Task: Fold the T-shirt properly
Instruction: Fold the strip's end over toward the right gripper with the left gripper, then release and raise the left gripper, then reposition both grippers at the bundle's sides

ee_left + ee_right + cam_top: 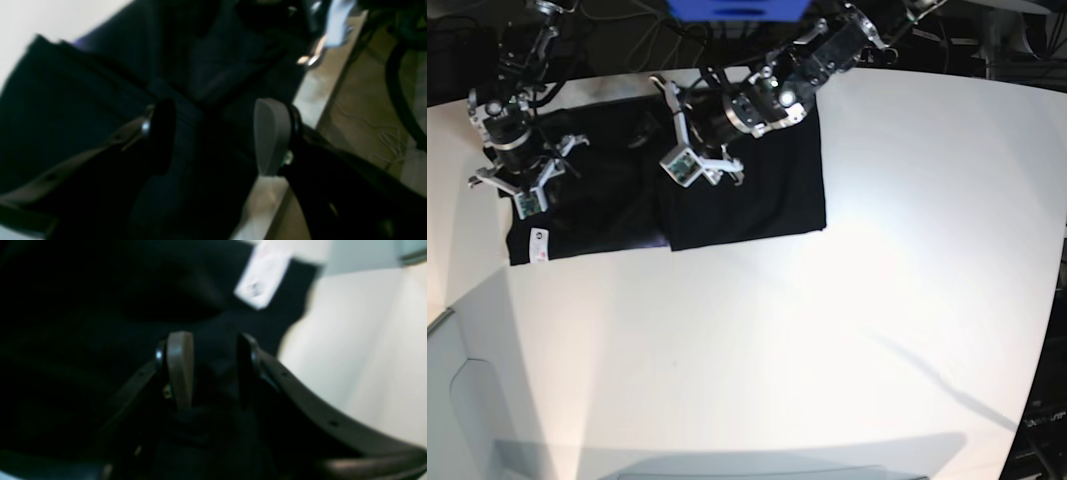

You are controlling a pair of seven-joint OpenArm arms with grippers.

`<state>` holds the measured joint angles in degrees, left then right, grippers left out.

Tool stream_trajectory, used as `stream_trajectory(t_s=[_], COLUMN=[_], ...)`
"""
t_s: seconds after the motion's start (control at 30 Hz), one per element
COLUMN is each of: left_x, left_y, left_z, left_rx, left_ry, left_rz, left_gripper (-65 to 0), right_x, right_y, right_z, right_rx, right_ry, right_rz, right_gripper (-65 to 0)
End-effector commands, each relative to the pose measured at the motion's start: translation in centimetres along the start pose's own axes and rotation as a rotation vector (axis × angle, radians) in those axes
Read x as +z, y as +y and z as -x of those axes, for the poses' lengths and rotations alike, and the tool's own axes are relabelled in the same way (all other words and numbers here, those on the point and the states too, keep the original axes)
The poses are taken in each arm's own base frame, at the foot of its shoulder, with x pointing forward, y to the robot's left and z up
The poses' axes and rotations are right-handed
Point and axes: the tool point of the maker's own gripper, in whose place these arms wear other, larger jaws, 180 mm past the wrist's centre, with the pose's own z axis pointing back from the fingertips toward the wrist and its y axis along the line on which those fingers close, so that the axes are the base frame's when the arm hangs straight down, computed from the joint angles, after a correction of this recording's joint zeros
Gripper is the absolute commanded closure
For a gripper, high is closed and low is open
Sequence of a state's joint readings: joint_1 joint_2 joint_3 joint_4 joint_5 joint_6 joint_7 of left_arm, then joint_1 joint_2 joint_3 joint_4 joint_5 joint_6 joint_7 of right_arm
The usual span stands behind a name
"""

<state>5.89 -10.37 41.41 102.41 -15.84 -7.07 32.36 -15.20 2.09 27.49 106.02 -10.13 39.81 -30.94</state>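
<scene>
Two claws are working over the shirt (747, 200), which is lying partly folded on the far left part of your white tabletop (827, 330). Your right claw (208, 373) is hovering above the shirt's outer edge with its two fingers part open and empty, so it is not pinching the shirt; the white label (263, 280) is showing just beyond its tips, and in the base view the same label (540, 244) is lying at the shirt's near corner below that claw (522, 190). Your left claw (213, 133) is hovering over the middle of the shirt with its fingers spread wide; dark cloth is lying under and between them, but you cannot tell from these blurred views whether it is gripping any. In the base view that claw (697, 165) is sitting above a raised fold.
</scene>
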Motion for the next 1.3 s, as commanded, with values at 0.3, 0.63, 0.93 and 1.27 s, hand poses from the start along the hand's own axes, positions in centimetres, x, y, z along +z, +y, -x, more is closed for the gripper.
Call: stream_trajectory(t_s=[0.3,0.63,0.93,1.27], left_x=[11.3,20.8,21.6,20.6], left_y=[13.6,21.1,21.3,21.9], left_z=[-1.1,3.0,3.8,9.3], left_rx=[0.079,0.168,0.182,0.31], left_ry=[-0.12,-0.077,-0.055,0.041], left_rz=[-0.442,-0.783,-0.804,-0.815], left_gripper=[-36.6,-36.6,-36.6,-36.6], right_x=[0.2,-2.4,-3.6,-4.4], right_y=[-5.3,-5.5,-4.6,-4.0], right_z=[-0.1,3.3,4.4,6.6], right_rx=[-0.116,-0.171,-0.202,-0.223], right_ry=[0.001,0.119,0.149,0.206], right_rz=[0.141,0.091,0.053,0.02], right_gripper=[-32.9,-34.8,-34.7,-27.5])
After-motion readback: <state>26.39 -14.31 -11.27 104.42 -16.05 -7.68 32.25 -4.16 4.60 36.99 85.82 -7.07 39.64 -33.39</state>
